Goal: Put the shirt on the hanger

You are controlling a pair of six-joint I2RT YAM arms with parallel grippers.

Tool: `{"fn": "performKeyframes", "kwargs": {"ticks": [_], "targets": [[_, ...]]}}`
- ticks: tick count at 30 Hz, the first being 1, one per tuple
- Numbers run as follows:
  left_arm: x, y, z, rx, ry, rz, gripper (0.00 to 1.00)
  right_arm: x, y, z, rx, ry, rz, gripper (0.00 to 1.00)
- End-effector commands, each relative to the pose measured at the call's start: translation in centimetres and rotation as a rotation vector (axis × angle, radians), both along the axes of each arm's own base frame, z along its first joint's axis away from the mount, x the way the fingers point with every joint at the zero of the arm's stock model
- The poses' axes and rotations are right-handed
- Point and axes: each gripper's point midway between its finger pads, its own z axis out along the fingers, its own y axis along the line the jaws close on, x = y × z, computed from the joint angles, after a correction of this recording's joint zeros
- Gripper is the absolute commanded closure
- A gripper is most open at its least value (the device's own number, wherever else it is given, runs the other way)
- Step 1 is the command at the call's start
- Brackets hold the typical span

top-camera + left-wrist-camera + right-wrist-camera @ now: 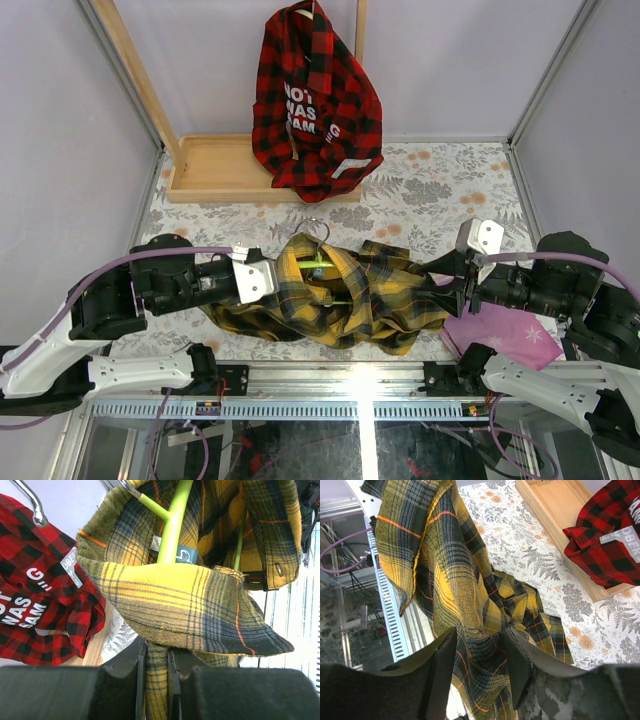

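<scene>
The yellow and dark plaid shirt (345, 300) lies bunched at the table's near edge, between both arms. The lime-green hanger (318, 262) is inside the shirt's collar area, with its metal hook (315, 228) sticking out toward the back. My left gripper (275, 280) is shut on a fold of the shirt (175, 605), pinched between its jaws (156, 680), and the green hanger wire (172, 530) runs just ahead. My right gripper (445, 275) is open around a thick bunch of the shirt (455, 580) at its right end (481, 665).
A red-and-black plaid shirt (315, 100) hangs on the wooden rack (215, 165) at the back. A purple cloth (510, 330) lies under my right arm. The metal rail of the table's front edge (330, 405) is right below the shirt.
</scene>
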Motion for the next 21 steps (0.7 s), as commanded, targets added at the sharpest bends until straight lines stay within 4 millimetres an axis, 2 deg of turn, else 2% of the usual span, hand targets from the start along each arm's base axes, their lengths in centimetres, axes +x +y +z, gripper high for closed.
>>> {"fn": "performKeyframes", "kwargs": {"ticks": [1,3,5,12,13,15,16,19,21], "targets": [[0.2,0.2,1.0,-0.041,-0.024,0.010,1.00,0.2,0.1,1.4,0.057,-0.026,-0.015,0.44],[0.3,0.1,0.8,-0.036,-0.020,0.011,1.00,0.1,0.1,1.5,0.066,-0.026,-0.013,0.40],[0.2,0.1,0.7,-0.034,-0.020,0.011,1.00,0.1,0.1,1.6,0.074,-0.030,-0.011,0.42],[0.3,-0.1,0.5,-0.028,-0.017,0.009,1.00,0.0,0.2,1.4,0.073,-0.021,-0.009,0.75],[0.3,-0.1,0.5,-0.026,-0.015,0.008,1.00,0.0,0.2,1.3,0.072,-0.020,-0.007,0.75],[0.2,0.0,0.6,-0.030,-0.015,0.009,1.00,0.1,0.3,1.0,0.066,-0.013,-0.009,0.52],[0.2,0.0,0.6,-0.031,-0.016,0.008,1.00,0.1,0.3,0.9,0.064,-0.011,-0.010,0.44],[0.2,-0.1,0.6,-0.030,-0.013,0.007,1.00,0.2,0.4,0.5,0.056,-0.005,-0.013,0.41],[0.2,0.0,0.6,-0.032,-0.013,0.007,1.00,0.3,0.5,0.2,0.048,-0.001,-0.013,0.49]]}}
